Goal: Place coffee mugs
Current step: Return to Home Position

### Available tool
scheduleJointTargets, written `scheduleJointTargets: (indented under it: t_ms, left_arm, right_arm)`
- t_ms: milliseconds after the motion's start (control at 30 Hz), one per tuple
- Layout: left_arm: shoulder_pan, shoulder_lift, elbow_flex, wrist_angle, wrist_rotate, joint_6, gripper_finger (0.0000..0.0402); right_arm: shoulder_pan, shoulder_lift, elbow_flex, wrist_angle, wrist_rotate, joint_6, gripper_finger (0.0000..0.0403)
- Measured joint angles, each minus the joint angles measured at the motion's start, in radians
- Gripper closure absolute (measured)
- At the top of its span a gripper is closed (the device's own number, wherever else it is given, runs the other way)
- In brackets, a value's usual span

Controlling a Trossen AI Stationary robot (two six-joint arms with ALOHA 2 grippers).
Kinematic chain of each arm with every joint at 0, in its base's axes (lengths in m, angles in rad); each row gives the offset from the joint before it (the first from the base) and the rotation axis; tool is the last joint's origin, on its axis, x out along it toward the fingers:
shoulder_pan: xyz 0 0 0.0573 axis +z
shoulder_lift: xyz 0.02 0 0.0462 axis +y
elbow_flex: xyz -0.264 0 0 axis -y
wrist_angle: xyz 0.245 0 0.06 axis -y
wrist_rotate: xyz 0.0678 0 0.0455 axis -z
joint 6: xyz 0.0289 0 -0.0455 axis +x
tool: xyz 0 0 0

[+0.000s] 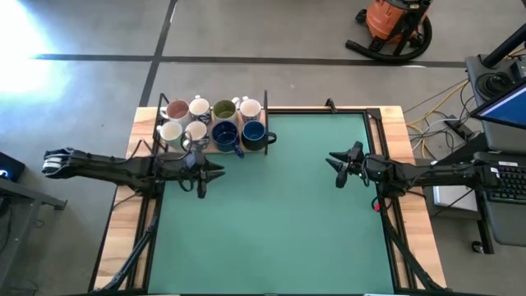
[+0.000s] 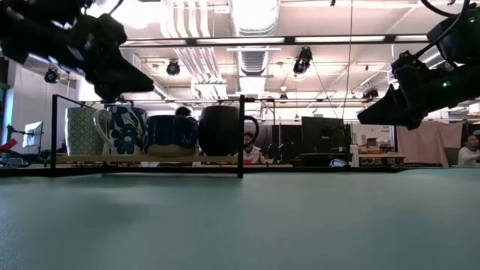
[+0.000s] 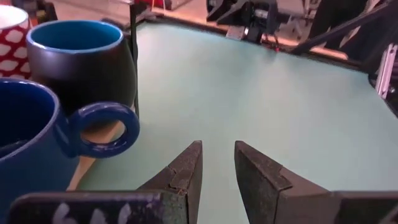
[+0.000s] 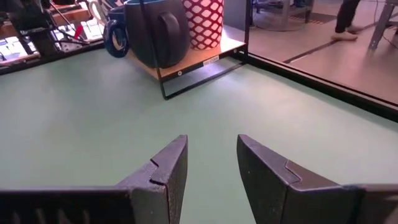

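Observation:
Eight coffee mugs stand upright in two rows on a black-framed wooden rack [image 1: 215, 148] at the mat's far-left corner. They include a pinkish-inside mug [image 1: 177, 109], an olive-green mug [image 1: 223, 109], several white mugs, and two dark blue mugs [image 1: 223, 133] [image 1: 253, 131]. My left gripper [image 1: 212, 172] hovers open just in front of the rack, above the mat; the left wrist view shows its fingers [image 3: 217, 168] beside the blue mug [image 3: 31, 137] and the dark mug [image 3: 81, 62]. My right gripper [image 1: 335, 164] hovers open over the mat's right part and faces the rack [image 4: 193, 62].
The green mat [image 1: 271, 222] lies bare between and in front of the arms. The rack's black uprights [image 2: 241, 135] rise at its corners. Wooden table edges [image 1: 123, 238] flank the mat. A vacuum [image 1: 394, 25] and a desk with equipment [image 1: 501, 123] stand off the table.

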Motion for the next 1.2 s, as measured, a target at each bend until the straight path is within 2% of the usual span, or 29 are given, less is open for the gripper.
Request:
scheduleJointTargets:
  t_ms: [200,400,767,1000,1200]
  left_arm:
    - [0.000,0.004,-0.153,0.254,0.000,0.015,0.0326]
    - [0.000,0.000,-0.245,0.389,0.000,0.018,0.0326]
    - [0.000,-0.001,-0.305,0.393,0.000,0.020,0.0326]
    - [0.000,0.003,-0.305,0.368,0.000,0.098,0.0326]
    - [0.001,-0.178,-0.305,0.200,-0.027,0.176,0.0326]
  right_arm:
    - [0.000,0.000,0.000,0.000,0.000,0.001,0.0275]
    - [0.000,0.000,0.000,0.000,0.000,0.001,0.0275]
    - [0.000,0.000,0.000,0.000,0.000,0.001,0.0275]
    - [0.000,0.000,0.000,0.000,0.000,0.002,0.0275]
    - [0.000,0.000,0.000,0.000,0.000,0.000,0.0275]
